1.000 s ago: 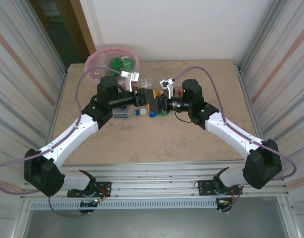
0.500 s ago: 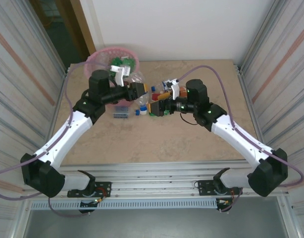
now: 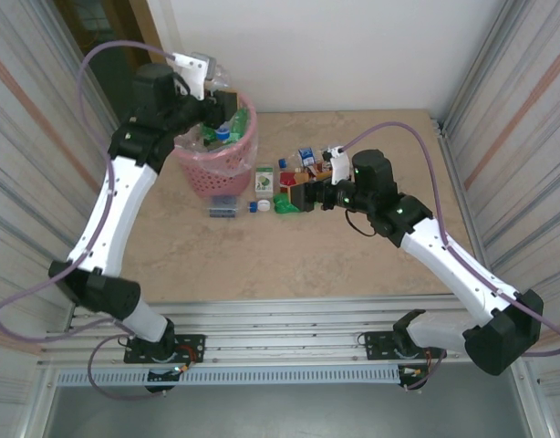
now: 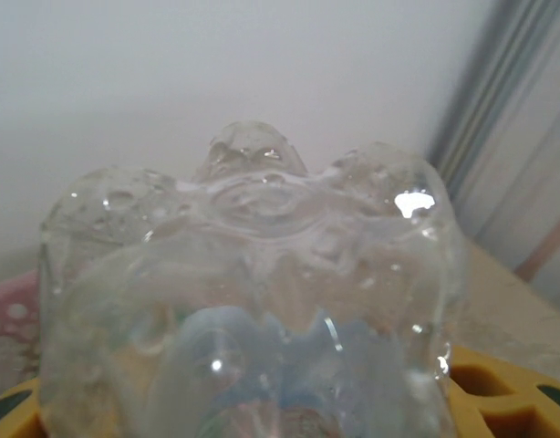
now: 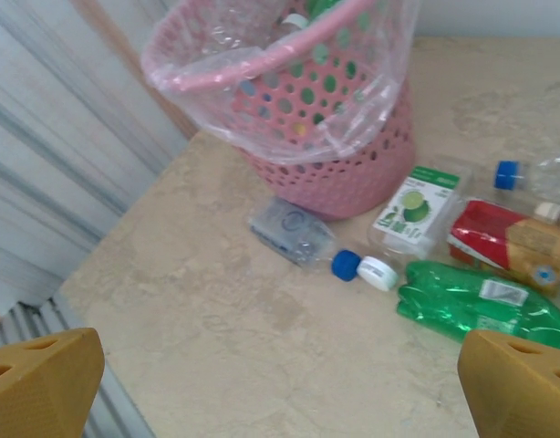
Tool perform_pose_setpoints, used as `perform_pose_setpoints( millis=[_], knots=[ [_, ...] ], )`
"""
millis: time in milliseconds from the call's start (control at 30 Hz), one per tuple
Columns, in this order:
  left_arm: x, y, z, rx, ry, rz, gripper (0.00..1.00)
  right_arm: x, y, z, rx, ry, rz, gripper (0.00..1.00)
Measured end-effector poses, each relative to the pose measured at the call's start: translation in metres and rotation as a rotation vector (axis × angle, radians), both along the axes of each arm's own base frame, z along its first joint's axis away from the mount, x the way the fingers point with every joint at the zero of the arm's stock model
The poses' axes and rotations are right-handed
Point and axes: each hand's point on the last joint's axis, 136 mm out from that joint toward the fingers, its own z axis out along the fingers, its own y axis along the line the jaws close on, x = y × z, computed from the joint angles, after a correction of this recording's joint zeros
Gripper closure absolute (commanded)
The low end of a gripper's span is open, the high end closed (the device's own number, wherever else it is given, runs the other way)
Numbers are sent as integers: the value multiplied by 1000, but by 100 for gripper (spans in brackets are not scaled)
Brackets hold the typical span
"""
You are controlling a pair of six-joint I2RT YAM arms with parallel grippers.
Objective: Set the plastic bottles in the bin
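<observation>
lab test cell – aluminium rails (image 3: 280, 321), corrugated walls (image 3: 43, 128)

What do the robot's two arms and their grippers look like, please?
The left arm and right arm have white links between bulky black joints, each with a looping purple cable. The left gripper and right gripper carry blocky mustard-yellow fingers.

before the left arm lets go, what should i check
1. left gripper clamped on clear bottle: ok
2. clear bottle over the bin opening: looks so from the top view, ok
3. space inside bin for it: cannot tell
4. right gripper open and empty: ok
5. right gripper well away from bin: ok
6. green bottle lying free on the table for the next pick: ok
</observation>
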Motion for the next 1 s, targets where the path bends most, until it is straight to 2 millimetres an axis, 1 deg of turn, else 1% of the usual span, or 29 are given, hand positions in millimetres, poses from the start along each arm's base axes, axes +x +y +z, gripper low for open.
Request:
perform_pose_setpoints(
  millis=[67, 133, 233, 367, 533, 600, 733, 900, 1000],
  knots=[
    [20, 7, -14, 62, 27, 37, 56, 2, -4, -2, -12, 2, -24, 2],
    [36, 14, -32, 126, 68, 69, 56, 3, -7, -3, -23, 4, -43, 2],
    [55, 25, -59, 207, 131, 107, 56, 5, -11, -7, -41, 12, -68, 2],
    [69, 39, -86, 298, 195, 152, 56, 8, -16, -11, -59, 18, -97, 2],
    [72, 57, -112, 404, 260, 201, 55, 9, -23, -20, -90, 34, -131, 2],
    [72, 62, -116, 428, 272, 213, 54, 10, -25, -22, -98, 40, -141, 2],
    [72, 71, -116, 458, 275, 239, 52, 12, -27, -25, -107, 45, -152, 2],
    [71, 78, -119, 481, 289, 260, 50, 15, -28, -29, -115, 51, -163, 2],
    [74, 80, -122, 496, 291, 270, 50, 15, -27, -30, -117, 54, -164, 2]
  ],
)
